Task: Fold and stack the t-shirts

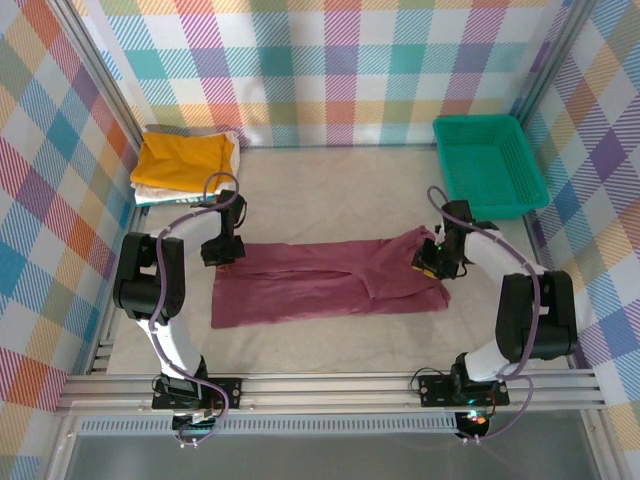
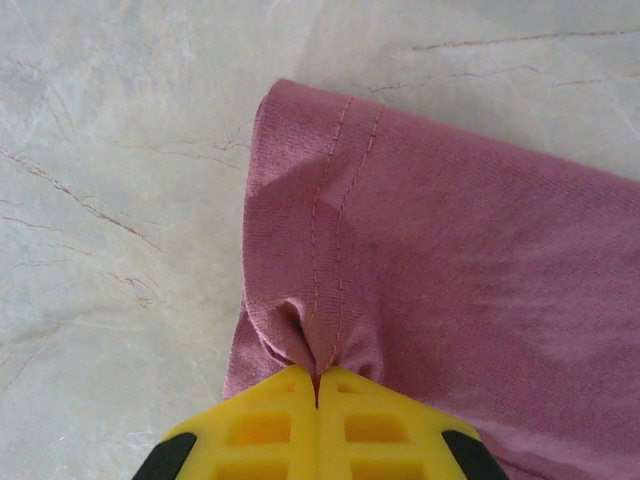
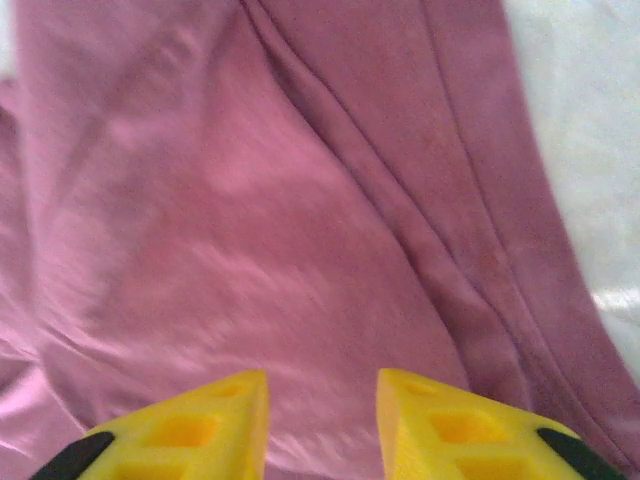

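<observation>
The maroon t-shirt [image 1: 320, 282] lay spread on the worktop [image 1: 330, 190], apparently mid-fold. The left pincer [image 2: 317, 385] was clamped on its hemmed corner. The right pincer [image 3: 322, 400] stood apart over the cloth and probably needed to grip next.

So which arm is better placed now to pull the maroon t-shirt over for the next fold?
Left, I would say. The left jaws are shut on the stitched hem corner of the maroon t-shirt, cloth bunching into them. The right jaws stand open over the other end, with no cloth visibly between them.
</observation>
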